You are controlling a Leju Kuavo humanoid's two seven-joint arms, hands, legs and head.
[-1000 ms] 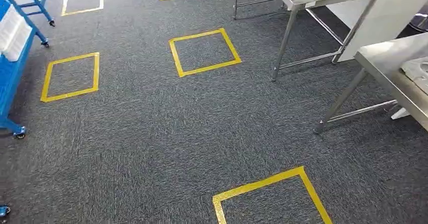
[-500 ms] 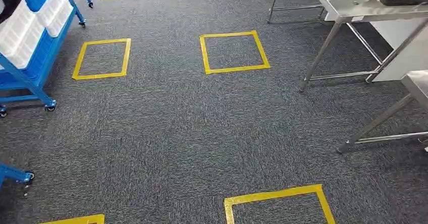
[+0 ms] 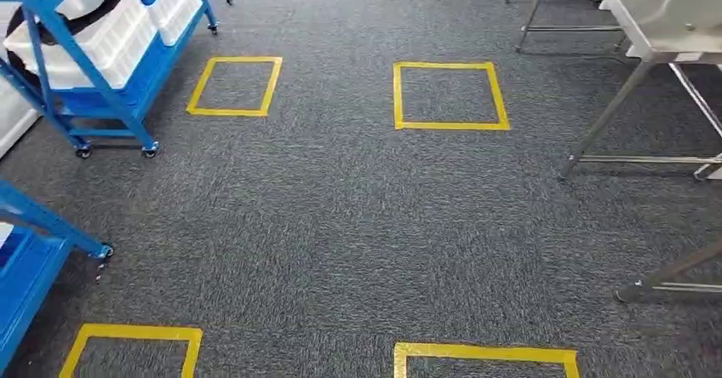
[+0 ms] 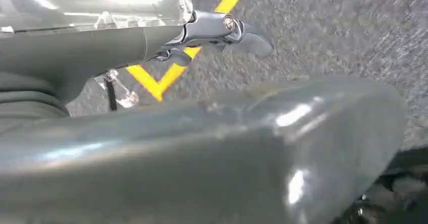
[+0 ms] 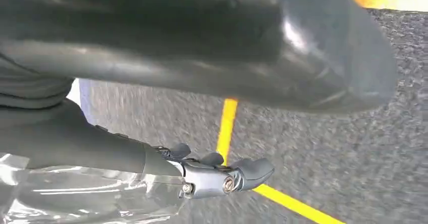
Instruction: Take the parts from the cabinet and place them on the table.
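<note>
My head view bright, even, sharp; wrist views soft, carpet [image 5: 151, 110] motion-blurred, glare streaks on thumbs [image 4: 298, 118].

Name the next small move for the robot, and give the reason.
Probably keep turning left toward the blue rack holding white bins. The head view looks down at carpet with yellow tape squares, and the rack sits at the picture's left edge, not ahead. Both hands appear to hang over the floor, so no reach is possible yet.
</note>
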